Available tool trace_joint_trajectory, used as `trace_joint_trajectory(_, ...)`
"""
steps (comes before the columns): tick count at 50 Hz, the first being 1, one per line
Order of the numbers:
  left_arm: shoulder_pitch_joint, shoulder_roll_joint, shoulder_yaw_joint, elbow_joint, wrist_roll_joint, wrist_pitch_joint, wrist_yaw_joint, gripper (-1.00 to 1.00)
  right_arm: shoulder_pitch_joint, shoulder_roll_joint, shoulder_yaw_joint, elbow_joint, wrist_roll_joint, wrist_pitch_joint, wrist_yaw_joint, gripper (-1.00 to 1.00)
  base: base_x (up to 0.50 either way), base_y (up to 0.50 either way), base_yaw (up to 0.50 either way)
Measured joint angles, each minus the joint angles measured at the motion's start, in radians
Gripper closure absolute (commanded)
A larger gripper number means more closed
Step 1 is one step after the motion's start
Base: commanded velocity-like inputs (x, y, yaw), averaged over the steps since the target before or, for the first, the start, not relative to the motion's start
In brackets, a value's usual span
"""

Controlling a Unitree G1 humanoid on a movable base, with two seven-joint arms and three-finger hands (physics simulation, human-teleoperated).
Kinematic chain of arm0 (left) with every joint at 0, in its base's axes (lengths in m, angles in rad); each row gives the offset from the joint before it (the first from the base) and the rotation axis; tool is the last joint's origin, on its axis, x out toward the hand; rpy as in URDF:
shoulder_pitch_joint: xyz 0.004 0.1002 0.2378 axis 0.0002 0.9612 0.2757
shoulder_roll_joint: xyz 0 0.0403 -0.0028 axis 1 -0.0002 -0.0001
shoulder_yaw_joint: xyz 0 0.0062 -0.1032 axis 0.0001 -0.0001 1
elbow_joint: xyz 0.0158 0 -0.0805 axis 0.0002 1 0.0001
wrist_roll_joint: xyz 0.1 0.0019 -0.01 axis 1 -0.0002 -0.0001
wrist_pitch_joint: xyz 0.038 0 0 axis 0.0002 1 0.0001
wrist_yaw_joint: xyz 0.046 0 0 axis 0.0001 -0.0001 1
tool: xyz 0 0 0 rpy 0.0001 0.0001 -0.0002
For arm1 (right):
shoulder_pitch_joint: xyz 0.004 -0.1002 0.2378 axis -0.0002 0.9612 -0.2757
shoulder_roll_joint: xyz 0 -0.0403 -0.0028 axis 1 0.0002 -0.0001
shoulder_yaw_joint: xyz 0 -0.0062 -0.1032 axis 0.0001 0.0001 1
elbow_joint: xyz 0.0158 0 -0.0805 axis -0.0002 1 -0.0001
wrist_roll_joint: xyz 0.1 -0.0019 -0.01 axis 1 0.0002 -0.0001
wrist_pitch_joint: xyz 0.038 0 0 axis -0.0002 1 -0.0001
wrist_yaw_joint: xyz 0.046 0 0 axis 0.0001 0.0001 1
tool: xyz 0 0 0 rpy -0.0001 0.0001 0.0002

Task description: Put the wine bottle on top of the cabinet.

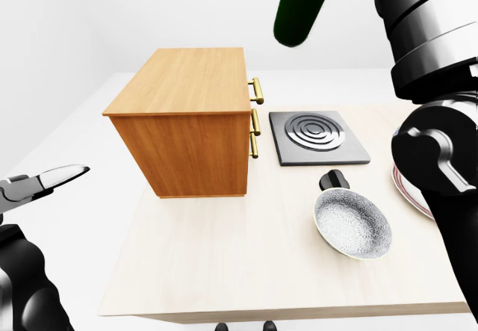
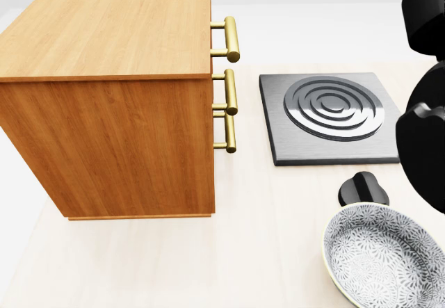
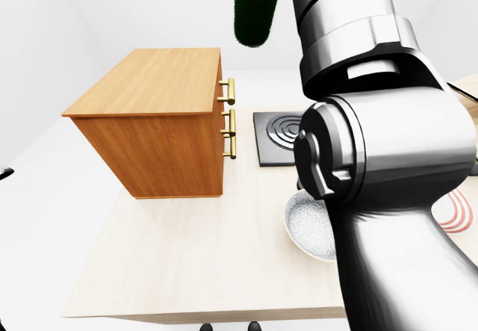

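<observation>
1. My left hand (image 1: 45, 181) sits at 8 o'clock in the left-eye view, fingers spread, holding nothing.
2. The wooden cabinet (image 1: 187, 118) stands on the table (image 1: 224, 271), its top bare.
3. The wine bottle (image 1: 299, 6) hangs at 12 o'clock, above the cabinet's right side.
4. My right arm (image 1: 433, 84) rises beside it; the hand is out of frame, so I can't tell its grip.

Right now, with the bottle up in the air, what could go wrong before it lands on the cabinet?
The dark green wine bottle hangs tilted, high above the wooden cabinet top; set down slanted, it may topple. The hand holding it is out of view, so grip security is unknown. The right arm passes above the patterned grey bowl and could clip it.
</observation>
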Motion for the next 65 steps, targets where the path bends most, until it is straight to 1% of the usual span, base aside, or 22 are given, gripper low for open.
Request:
trace_joint_trajectory(20, 0.000, 0.001, -0.006, 0.009, 0.003, 0.000, 0.002, -1.00, -0.079, 0.027, -0.038, 0.019, 0.072, 0.000, 0.047, 1.00, 0.00, 0.00, 0.00)
trace_joint_trajectory(33, -0.002, 0.001, -0.008, 0.008, 0.004, 0.000, 0.004, -1.00, -0.084, 0.027, -0.065, 0.019, 0.172, 0.000, 0.045, 1.00, 0.00, 0.00, 0.00)
trace_joint_trajectory(34, -0.001, 0.001, -0.009, 0.008, 0.005, 0.000, 0.004, -1.00, -0.084, 0.027, -0.069, 0.019, 0.180, 0.000, 0.044, 0.98, 0.00, 0.00, 0.00)
trace_joint_trajectory(50, 0.000, -0.001, -0.013, 0.011, 0.011, 0.000, 0.002, -1.00, -0.084, 0.020, -0.079, 0.025, 0.285, 0.000, 0.009, 0.96, 0.00, 0.00, 0.00)
trace_joint_trajectory(53, 0.000, -0.002, -0.014, 0.011, 0.011, 0.000, 0.002, -1.00, -0.086, 0.019, -0.080, 0.026, 0.295, 0.000, -0.001, 0.96, 0.00, 0.00, 0.00)
trace_joint_trajectory(65, 0.001, -0.004, -0.016, 0.011, 0.015, 0.000, 0.000, -1.00, -0.092, 0.018, -0.071, 0.027, 0.301, 0.000, 0.028, 0.95, 0.00, 0.00, 0.00)
